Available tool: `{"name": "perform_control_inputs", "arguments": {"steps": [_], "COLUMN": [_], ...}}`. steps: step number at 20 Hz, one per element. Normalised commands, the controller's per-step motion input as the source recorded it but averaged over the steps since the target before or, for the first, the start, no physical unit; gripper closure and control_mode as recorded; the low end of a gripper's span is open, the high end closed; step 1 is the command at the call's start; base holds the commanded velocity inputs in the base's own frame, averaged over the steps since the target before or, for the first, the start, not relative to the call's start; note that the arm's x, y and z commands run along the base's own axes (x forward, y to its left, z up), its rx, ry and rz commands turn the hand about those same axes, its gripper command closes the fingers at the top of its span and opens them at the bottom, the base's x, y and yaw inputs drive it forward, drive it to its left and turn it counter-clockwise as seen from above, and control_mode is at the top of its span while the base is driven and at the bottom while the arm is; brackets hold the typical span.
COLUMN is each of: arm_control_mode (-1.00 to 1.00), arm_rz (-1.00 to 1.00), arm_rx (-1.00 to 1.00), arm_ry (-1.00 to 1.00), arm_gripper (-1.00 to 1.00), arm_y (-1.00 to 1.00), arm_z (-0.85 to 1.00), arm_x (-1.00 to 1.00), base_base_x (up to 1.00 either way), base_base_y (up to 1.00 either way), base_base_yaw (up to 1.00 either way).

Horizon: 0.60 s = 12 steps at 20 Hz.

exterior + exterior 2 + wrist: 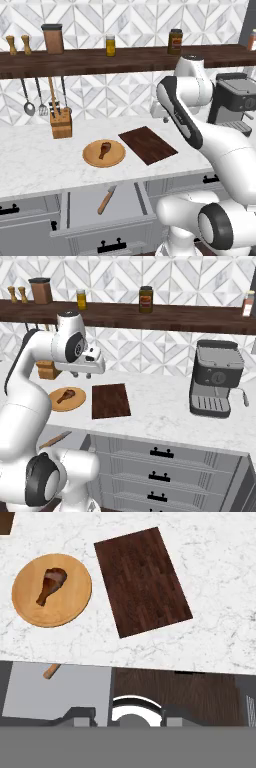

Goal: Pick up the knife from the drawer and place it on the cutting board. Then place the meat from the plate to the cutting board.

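While the drawer [102, 210] stands pulled open below the marble counter [30, 160], the knife [106, 199] lies inside it, wooden handle toward the front and blade pointing back under the counter's edge. Up on the counter, the meat [104, 149] rests on the plate [95, 159], and the cutting board [147, 144] lies bare just beside the plate, apart from it. High above the board, the gripper [84, 375] hangs with nothing between its fingers, though I cannot tell how wide its jaws stand.

arm [220, 145]: glossy white rounded shells | joints: dark grey rings
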Motion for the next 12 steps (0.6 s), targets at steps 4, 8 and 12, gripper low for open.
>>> {"name": "perform_control_inputs", "arguments": {"steps": [4, 8, 12], "arm_control_mode": [-1.00, -1.00, -1.00], "arm_rz": [0.00, 0.00, 0.00], "arm_rx": [0.00, 0.00, 0.00], "arm_ry": [0.00, 0.00, 0.00], "arm_gripper": [-1.00, -1.00, -1.00], "arm_y": [0.00, 0.00, 0.00], "arm_z": [-0.06, -0.39, -0.57], "arm_x": [-0.21, -0.55, -0.51], "base_base_x": [0.00, 0.00, 0.00], "base_base_y": [0.00, 0.00, 0.00], "base_base_yaw": [0.00, 0.00, 0.00]}}
